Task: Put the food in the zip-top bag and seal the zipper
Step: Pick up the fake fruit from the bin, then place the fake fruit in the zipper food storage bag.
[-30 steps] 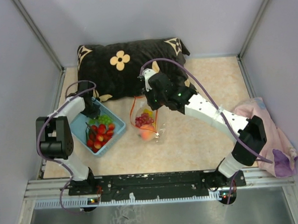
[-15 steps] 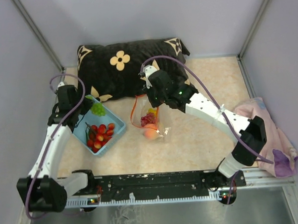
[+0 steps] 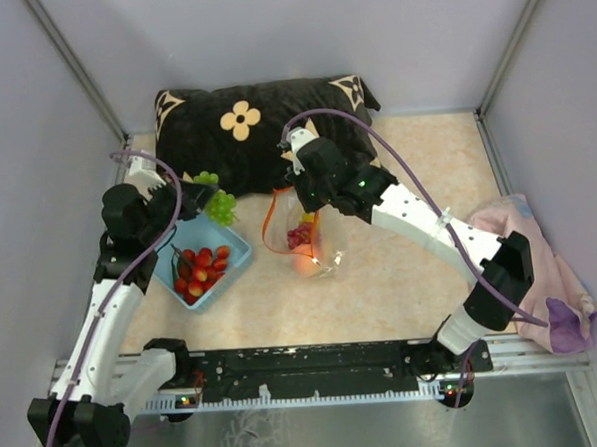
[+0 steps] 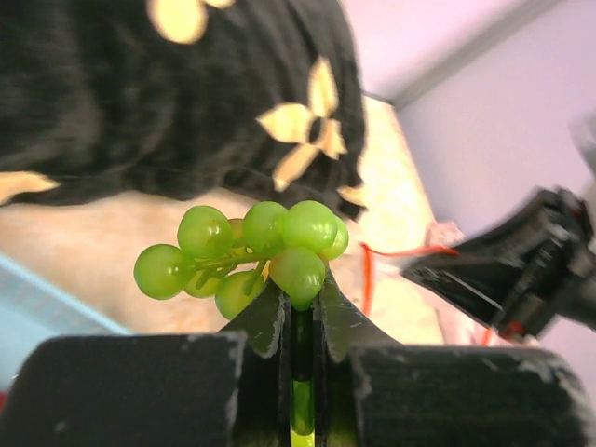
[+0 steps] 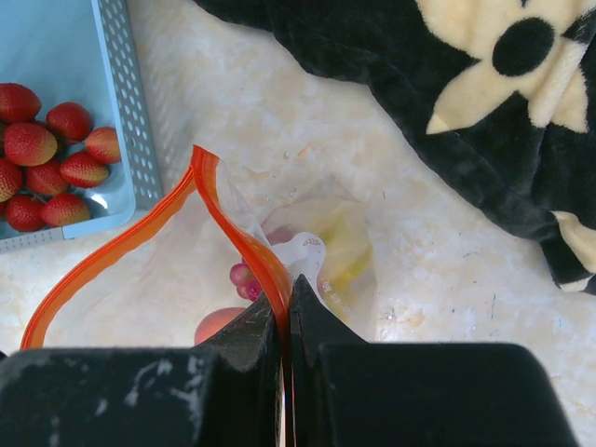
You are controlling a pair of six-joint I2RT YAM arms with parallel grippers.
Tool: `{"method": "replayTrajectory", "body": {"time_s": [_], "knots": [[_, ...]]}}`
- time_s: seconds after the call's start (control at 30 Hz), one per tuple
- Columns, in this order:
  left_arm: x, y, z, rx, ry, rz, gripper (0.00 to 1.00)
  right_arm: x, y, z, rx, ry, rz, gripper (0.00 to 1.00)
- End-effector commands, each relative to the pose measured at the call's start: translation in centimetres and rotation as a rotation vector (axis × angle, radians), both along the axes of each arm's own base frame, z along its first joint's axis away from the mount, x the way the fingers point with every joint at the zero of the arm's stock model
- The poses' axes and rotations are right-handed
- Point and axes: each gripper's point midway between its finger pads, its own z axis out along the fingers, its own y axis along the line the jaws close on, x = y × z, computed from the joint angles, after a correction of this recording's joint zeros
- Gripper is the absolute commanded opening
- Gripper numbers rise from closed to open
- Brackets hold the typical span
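My left gripper (image 3: 199, 196) is shut on a bunch of green grapes (image 3: 218, 204) and holds it in the air between the basket and the bag; in the left wrist view the grapes (image 4: 251, 253) sit just above my shut gripper (image 4: 300, 298). My right gripper (image 3: 295, 192) is shut on the red-orange zipper (image 5: 244, 244) of the clear zip-top bag (image 3: 301, 238) and holds its mouth open. Inside the bag I see an orange peach (image 5: 216, 324), purple grapes (image 5: 244, 277) and a yellow fruit (image 5: 340, 250). Red strawberries (image 3: 199, 270) lie in the basket.
A light blue latticed basket (image 3: 232, 255) stands left of the bag, also in the right wrist view (image 5: 121, 140). A black pillow with cream flowers (image 3: 253, 126) lies behind both. A pink cloth (image 3: 541, 261) lies at the right wall.
My left arm has lifted the green grapes out of the basket and carried them right, toward the bag. My right gripper has kept its hold on the zipper; the bag shifted slightly.
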Motion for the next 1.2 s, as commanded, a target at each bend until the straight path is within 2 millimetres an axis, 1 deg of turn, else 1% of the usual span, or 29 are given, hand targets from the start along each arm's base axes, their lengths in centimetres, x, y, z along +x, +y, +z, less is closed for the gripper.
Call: {"method": "replayTrajectory", "body": {"time_s": [0.0, 0.1, 0.17, 0.27, 0.37, 0.47, 0.57, 0.67, 0.73, 0.87, 0.97, 1.03, 1.17], "knots": [[-2.8, -4.5, 4.9, -0.015, -0.227, -0.213, 0.01, 1.3, 0.9, 3.2, 0.075, -0.07, -0.014, 0.04], [-4.3, -6.9, 6.6, -0.006, -0.321, -0.301, 0.01, 1.3, 1.0, 3.2, 0.085, -0.064, -0.012, 0.04], [-5.1, -8.2, 7.4, -0.006, -0.368, -0.346, 0.01, 1.2, 1.2, 3.2, 0.092, -0.06, -0.009, 0.04], [-5.6, -9.4, 8.1, -0.031, -0.395, -0.373, 0.01, 1.1, 1.3, 3.3, 0.101, -0.056, -0.008, 0.04], [-5.7, -10.9, 8.0, -0.068, -0.389, -0.404, 0.01, 1.0, 1.2, 3.4, 0.104, -0.055, -0.01, 0.04], [-5.4, -12.1, 7.4, -0.086, -0.371, -0.404, 0.01, 1.0, 1.2, 3.4, 0.108, -0.055, -0.012, 0.04], [-4.9, -13.1, 5.9, -0.087, -0.334, -0.385, 0.01, 0.9, 1.3, 3.5, 0.118, -0.051, -0.01, 0.04], [-4.7, -14.5, 4.0, -0.076, -0.283, -0.398, 0.02, 0.9, 1.5, 3.9, 0.135, -0.055, -0.007, 0.04], [-4.7, -15.4, 2.4, -0.058, -0.238, -0.398, 0.02, 0.8, 1.5, 4.2, 0.142, -0.061, -0.011, 0.04], [-4.4, -15.9, -0.9, -0.023, -0.144, -0.365, 0.05, 0.8, 1.4, 4.3, 0.147, -0.063, -0.012, 0.04], [-4.4, -16.6, -2.5, 0.002, -0.078, -0.379, 0.08, 0.7, 1.4, 4.1, 0.148, -0.061, -0.012, 0.04], [-4.5, -17.1, -3.2, 0.019, -0.045, -0.385, 0.1, 0.8, 1.4, 4.1, 0.151, -0.062, -0.014, 0.04], [-4.8, -17.7, -4.6, 0.065, 0.028, -0.388, 0.17, 0.8, 1.4, 4.1, 0.156, -0.068, -0.015, 0.04]]}}
